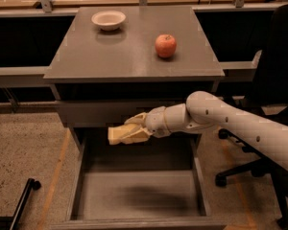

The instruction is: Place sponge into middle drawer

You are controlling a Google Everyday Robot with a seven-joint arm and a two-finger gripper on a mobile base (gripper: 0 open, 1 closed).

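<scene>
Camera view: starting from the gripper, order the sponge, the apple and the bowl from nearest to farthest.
The gripper hangs over the open middle drawer, below the tabletop.
1. The sponge, clamped in the gripper itself.
2. The apple, up on the tabletop, towards its right side.
3. The bowl, at the tabletop's far left corner.

1 camera, high in front, looks down on cabinet (134, 61), pincer (128, 131) mid-frame above drawer (78, 186).
</scene>
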